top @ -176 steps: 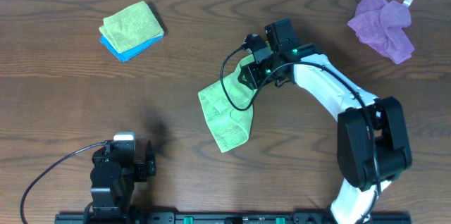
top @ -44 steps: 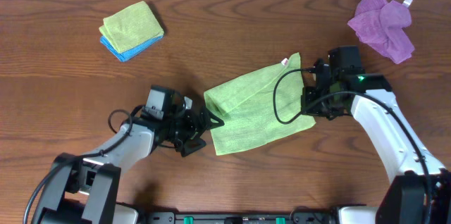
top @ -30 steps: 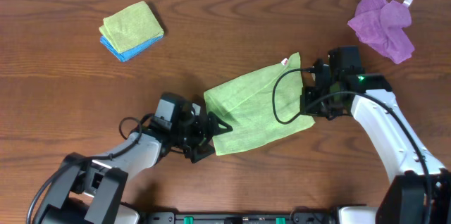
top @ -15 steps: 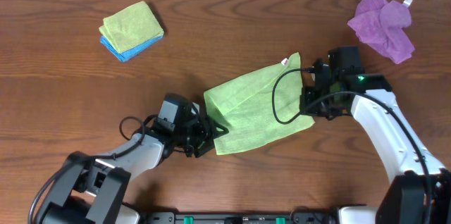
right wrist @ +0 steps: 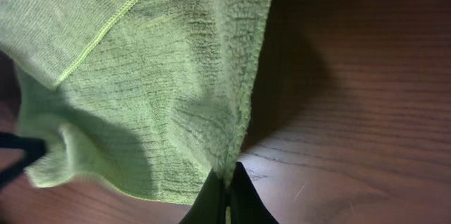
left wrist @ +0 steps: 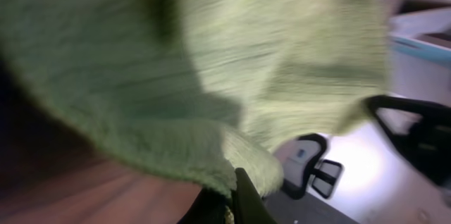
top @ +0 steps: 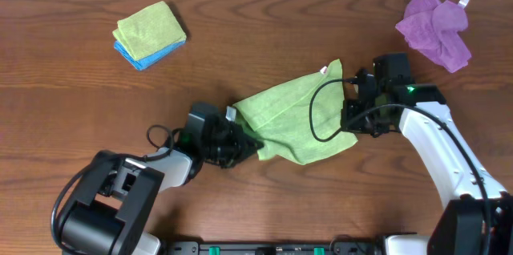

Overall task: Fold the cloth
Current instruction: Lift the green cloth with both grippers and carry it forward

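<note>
The green cloth [top: 292,119] lies spread in the middle of the table, with its near left corner bunched. My left gripper [top: 247,147] is shut on that corner; in the left wrist view the cloth [left wrist: 211,62] hangs over the pinched fingers and fills most of the frame around the gripper [left wrist: 229,197]. My right gripper [top: 353,123] is shut on the cloth's right edge. The right wrist view shows the cloth [right wrist: 141,76] running up from the closed gripper [right wrist: 227,190], low over the wood.
A folded green cloth on a folded blue one [top: 150,32] sits at the back left. A crumpled purple cloth [top: 437,26] lies at the back right. The right arm's black cable [top: 317,119] loops over the green cloth.
My left gripper has closed on the cloth's near left corner, bunching that side. The right gripper has moved and shut on the right edge.
</note>
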Tool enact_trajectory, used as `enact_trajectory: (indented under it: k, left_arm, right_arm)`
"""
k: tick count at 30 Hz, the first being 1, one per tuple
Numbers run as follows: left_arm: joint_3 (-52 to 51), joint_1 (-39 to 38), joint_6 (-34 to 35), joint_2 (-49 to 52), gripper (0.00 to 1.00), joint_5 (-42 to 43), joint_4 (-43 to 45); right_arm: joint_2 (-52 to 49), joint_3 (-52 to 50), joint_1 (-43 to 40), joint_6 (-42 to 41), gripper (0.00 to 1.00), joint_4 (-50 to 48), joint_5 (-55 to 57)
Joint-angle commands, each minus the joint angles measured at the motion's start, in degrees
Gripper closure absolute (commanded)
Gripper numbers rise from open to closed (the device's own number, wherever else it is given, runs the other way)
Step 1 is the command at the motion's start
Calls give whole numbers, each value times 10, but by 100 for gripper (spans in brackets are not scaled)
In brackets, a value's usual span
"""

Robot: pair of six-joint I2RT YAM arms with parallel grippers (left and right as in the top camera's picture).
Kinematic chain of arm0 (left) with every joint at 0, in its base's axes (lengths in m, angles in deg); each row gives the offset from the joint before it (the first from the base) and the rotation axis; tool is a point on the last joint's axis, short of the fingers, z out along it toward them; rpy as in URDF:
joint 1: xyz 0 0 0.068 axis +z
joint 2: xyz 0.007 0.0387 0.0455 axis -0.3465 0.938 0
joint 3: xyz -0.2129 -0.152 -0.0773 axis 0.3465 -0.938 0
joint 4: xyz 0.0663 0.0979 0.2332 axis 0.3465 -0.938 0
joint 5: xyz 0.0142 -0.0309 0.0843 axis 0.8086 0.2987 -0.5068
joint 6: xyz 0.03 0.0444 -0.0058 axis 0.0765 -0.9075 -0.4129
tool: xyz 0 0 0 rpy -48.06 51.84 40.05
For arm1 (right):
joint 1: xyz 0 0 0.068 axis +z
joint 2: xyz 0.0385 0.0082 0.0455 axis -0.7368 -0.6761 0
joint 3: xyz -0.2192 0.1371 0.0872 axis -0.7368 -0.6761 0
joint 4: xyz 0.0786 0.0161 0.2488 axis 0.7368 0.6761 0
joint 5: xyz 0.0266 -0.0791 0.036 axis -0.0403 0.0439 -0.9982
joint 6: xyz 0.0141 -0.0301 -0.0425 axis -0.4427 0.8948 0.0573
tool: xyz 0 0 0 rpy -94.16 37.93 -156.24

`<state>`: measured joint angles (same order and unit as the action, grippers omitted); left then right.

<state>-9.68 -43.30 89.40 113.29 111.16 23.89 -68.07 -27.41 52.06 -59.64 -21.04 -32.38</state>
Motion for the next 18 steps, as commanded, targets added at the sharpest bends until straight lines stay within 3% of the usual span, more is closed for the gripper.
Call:
enact_trajectory:
  k: [1, 6, 12, 18]
  left_arm:
    - [24, 27, 21, -4, 94, 41, 23]
    - [75, 54, 30, -16, 94, 54, 24]
    - [183, 73, 40, -19, 94, 46, 22]
    - [288, 106, 21, -19, 94, -2, -46]
  right_arm:
    - [5, 0, -3, -8, 99, -2, -25]
    - [11, 0, -3, -5, 99, -38, -59]
    - [28, 3, -3, -31, 99, -147, -87]
    - [29, 16, -3, -67, 99, -268, -88]
